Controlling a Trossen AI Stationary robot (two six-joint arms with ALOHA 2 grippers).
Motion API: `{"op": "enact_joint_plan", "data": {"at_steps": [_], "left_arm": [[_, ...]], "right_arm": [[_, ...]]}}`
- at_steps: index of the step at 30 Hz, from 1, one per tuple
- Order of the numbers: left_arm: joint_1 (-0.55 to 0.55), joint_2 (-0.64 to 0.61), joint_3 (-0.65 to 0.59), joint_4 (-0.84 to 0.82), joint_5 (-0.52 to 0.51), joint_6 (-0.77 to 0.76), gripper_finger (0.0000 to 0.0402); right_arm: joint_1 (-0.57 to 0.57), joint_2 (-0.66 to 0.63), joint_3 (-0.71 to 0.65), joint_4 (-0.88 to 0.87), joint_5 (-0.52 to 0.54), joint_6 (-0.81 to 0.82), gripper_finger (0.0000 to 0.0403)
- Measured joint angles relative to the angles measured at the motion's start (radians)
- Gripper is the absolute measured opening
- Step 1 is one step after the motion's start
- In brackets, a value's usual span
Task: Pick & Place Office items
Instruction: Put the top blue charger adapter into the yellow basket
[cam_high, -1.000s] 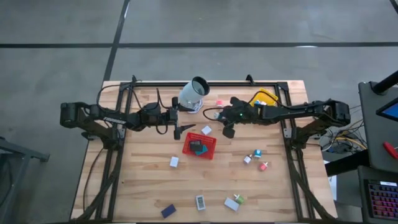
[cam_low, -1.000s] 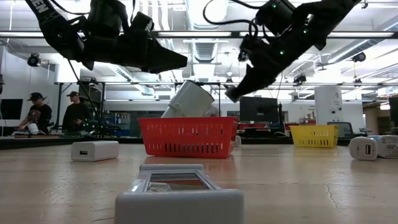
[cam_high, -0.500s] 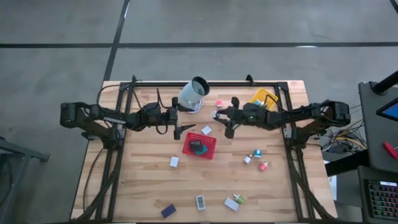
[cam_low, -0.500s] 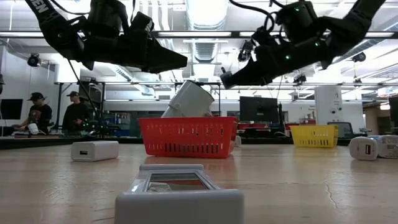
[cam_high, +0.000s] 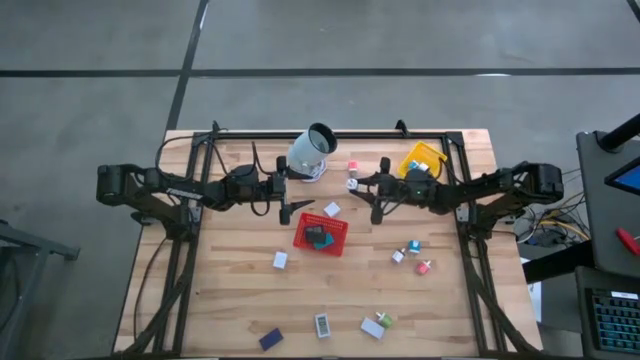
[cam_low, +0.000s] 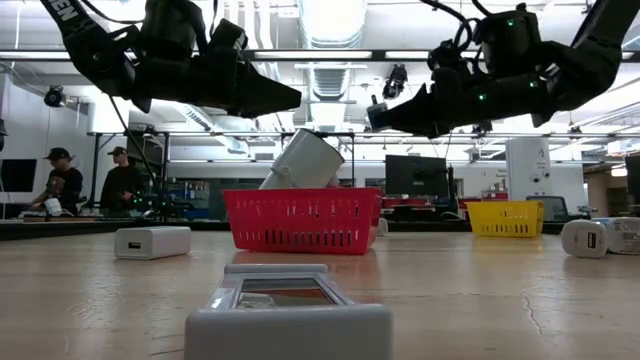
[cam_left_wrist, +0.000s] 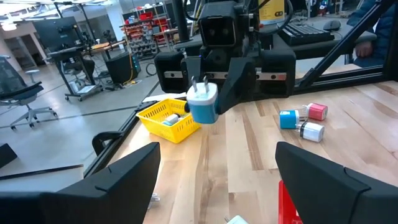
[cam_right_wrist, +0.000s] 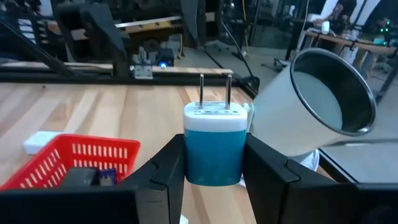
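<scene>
A basket (cam_high: 322, 234) sits mid-table between both arms, a cup (cam_high: 312, 151) behind it, another basket (cam_high: 421, 158) far right.

Red mesh tray (cam_high: 336, 240) mid-table, yellow mesh tray (cam_high: 424, 152) at the far edge, tilted pale cup (cam_high: 312, 150), two people (cam_low: 62, 180) beyond.

Matt black plastic on the right gripper (cam_right_wrist: 212, 180), its jaws pinching a smooth plastic charger plug (cam_right_wrist: 213, 147), teal body, white cap, two bright metal prongs. Beyond it, the tilted cup (cam_right_wrist: 311, 109) shows a matt white outside and a dull grey metal inside with a shiny rim. The counter (cam_high: 230, 290) is pale wood in jointed strips, lightly satin. The red tray (cam_right_wrist: 71, 158) is plastic mesh, the yellow tray (cam_left_wrist: 166, 118) the same. The left gripper (cam_left_wrist: 217, 180) is matt black as well, and dark metal bars frame the counter's far edge.
</scene>
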Motion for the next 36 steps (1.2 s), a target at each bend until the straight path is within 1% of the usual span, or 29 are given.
{"op": "enact_joint_plan", "data": {"at_steps": [4,11,18,24,28,36], "left_arm": [[0.000,0.000,0.000,0.000,0.000,-0.002,0.0324],[0.000,0.000,0.000,0.001,0.000,-0.002,0.0324],[0.000,0.000,0.000,0.002,0.000,-0.002,0.0324],[0.000,0.000,0.000,0.003,0.000,-0.002,0.0324],[0.001,0.000,0.000,0.003,0.000,-0.002,0.0324],[0.000,0.000,0.000,0.003,0.000,-0.002,0.0324]], "right_arm": [[-0.001,0.000,-0.021,0.043,-0.003,0.003,0.0119],[-0.002,0.000,-0.027,0.045,0.000,0.018,0.0119],[-0.024,0.000,-0.030,0.045,0.042,0.046,0.0119],[-0.029,0.000,-0.037,0.045,0.136,0.068,0.0119],[-0.031,0.000,-0.042,0.043,0.232,0.081,0.0119],[-0.030,0.000,-0.042,0.032,0.385,0.103,0.0119]]}}
